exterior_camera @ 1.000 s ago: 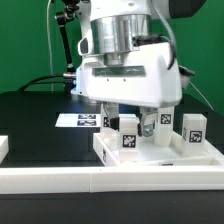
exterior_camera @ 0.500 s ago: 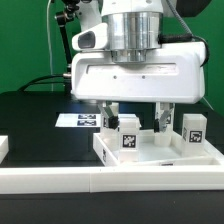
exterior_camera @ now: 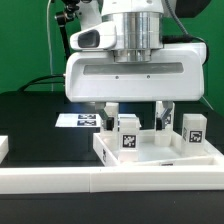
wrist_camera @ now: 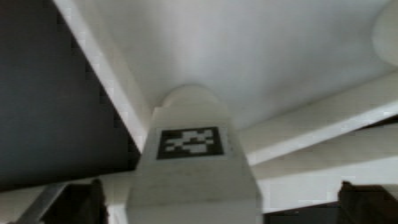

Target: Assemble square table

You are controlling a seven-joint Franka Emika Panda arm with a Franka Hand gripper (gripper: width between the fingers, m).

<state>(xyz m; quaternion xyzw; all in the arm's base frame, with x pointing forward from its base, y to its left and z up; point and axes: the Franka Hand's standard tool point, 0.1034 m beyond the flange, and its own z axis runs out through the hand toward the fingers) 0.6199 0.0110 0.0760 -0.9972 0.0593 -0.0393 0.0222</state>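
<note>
Gripper (exterior_camera: 136,116) hangs low over the white table top (exterior_camera: 158,152), jaws wide apart, holding nothing; a tagged leg (exterior_camera: 127,132) stands upright betw. the fingers (exterior_camera: 111,113); another leg (exterior_camera: 193,130) stands near the exterior view's right rim; wrist view shows leg (wrist_camera: 187,160) close up.

The fingers and standing legs partly hide the table top's (exterior_camera: 205,152) far rim behind them; the wrist view's peg leg (wrist_camera: 192,165) beneath the fingers is blurred and cut off.

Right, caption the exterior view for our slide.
Open gripper straddling a leg standing on the tabletop.
</note>
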